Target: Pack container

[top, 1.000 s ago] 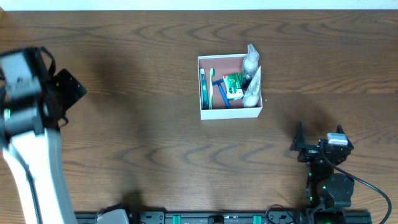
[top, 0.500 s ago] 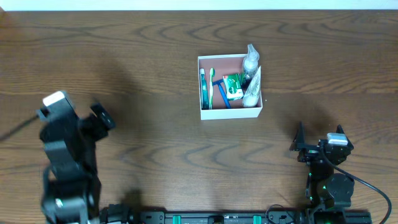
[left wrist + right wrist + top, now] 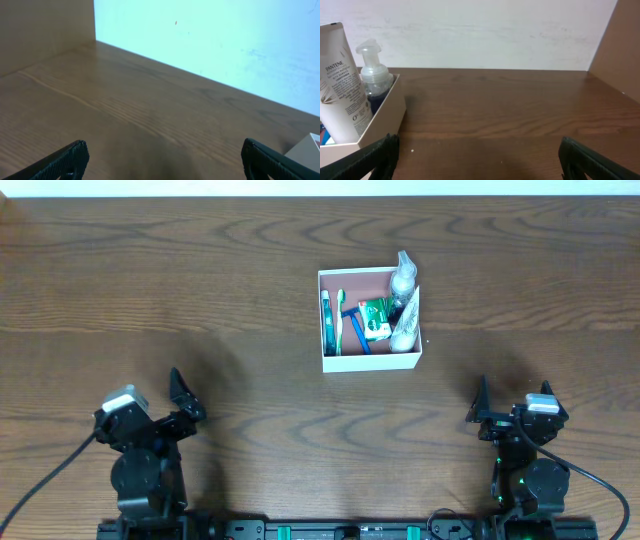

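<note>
container (image 3: 371, 361): square shallow cardboard box, white walls and rim, dusty pink inside, lidless, standing on brown wood-grain table (image 3: 200, 300). holds green toothbrush (image 3: 327, 322), blue-handled item (image 3: 356, 330), green packet (image 3: 375, 320), white tube (image 3: 405, 330), clear pump bottle (image 3: 403, 275). right wrist view alone reads pantene on the tube; left wrist view catches only a box corner. left gripper (image 3: 148, 415), right gripper (image 3: 513, 405): on the near side of the container, one to each side, well apart from it, jaws spread wide, empty, touching nothing.

From overhead we look straight down on the whole bench (image 3: 200, 300), the container (image 3: 370, 320) near its middle. Our left wrist view sits low, facing across the bench toward the pale wall (image 3: 210, 35), its fingers (image 3: 70, 157) at the bottom corners. The right wrist view looks likewise. All three share the container, only a corner in the left one
</note>
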### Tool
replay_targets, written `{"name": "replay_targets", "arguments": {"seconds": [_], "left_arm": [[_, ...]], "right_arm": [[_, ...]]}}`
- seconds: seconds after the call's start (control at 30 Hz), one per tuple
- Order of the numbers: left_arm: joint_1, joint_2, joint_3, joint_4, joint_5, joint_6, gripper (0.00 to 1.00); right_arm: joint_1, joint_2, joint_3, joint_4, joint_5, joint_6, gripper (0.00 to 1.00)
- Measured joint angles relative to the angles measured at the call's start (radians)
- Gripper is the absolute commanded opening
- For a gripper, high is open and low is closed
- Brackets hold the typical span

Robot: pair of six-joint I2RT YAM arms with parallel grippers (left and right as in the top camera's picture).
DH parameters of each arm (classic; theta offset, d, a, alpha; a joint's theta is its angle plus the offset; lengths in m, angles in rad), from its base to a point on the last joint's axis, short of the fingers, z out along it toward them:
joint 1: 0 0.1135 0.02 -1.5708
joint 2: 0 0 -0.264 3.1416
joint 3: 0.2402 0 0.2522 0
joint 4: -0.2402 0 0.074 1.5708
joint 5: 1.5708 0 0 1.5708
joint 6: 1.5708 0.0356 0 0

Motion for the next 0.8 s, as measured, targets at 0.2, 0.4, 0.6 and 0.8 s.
{"name": "replay_targets", "arguments": {"seconds": [0.2,0.4,0.6,0.8], "left_arm": [[0.0,-0.103,-0.096,0.051,0.018,0.069,0.98],[-0.001,-0.172,-0.163,0.088,0.03,0.103,0.98],[-0.015,-0.174,-0.217,0.119,0.035,0.11,0.98],[-0.019,-0.174,-0.258,0.18,0.038,0.111,0.98]], "right_arm": [[0.0,0.0,0.0,0.0,0.0,0.0,0.99],[0.0,0.0,0.0,0.0,0.0,0.0,0.99],[0.0,0.0,0.0,0.0,0.0,0.0,0.99],[0.0,0.0,0.0,0.0,0.0,0.0,0.99]]}}
